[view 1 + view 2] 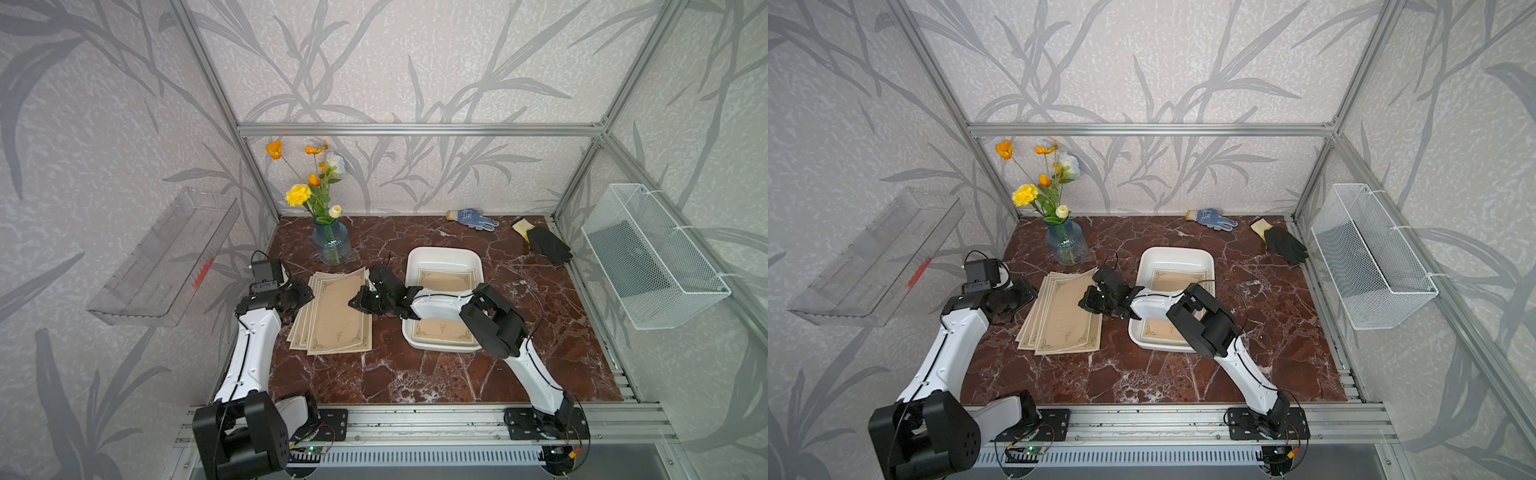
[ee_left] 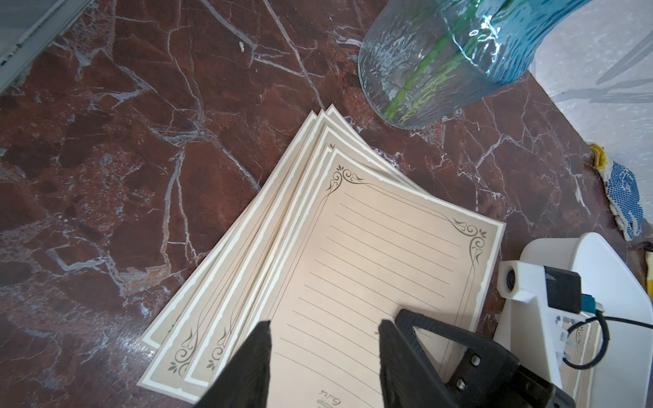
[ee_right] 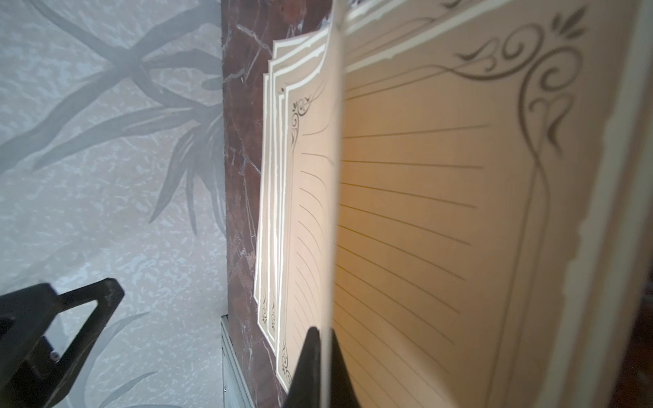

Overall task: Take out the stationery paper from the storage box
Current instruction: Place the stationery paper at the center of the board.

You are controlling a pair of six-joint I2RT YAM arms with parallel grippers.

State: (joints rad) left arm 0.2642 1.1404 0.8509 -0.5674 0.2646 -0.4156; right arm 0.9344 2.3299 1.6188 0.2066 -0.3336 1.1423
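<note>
Tan stationery paper (image 3: 424, 212) pinched by right gripper (image 3: 323, 333), arm (image 1: 440, 305) stretched leftward | left gripper (image 2: 324, 325) agape, empty

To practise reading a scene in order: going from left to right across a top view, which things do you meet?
clear shelf → pile of stationery paper → storage box → black glove → wire-mesh basket

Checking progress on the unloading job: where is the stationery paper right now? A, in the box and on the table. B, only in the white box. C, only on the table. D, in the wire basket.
A: stationery paper lies inside the white storage box, and a fanned pile of more sheets lies on the marble table beside it.
</note>
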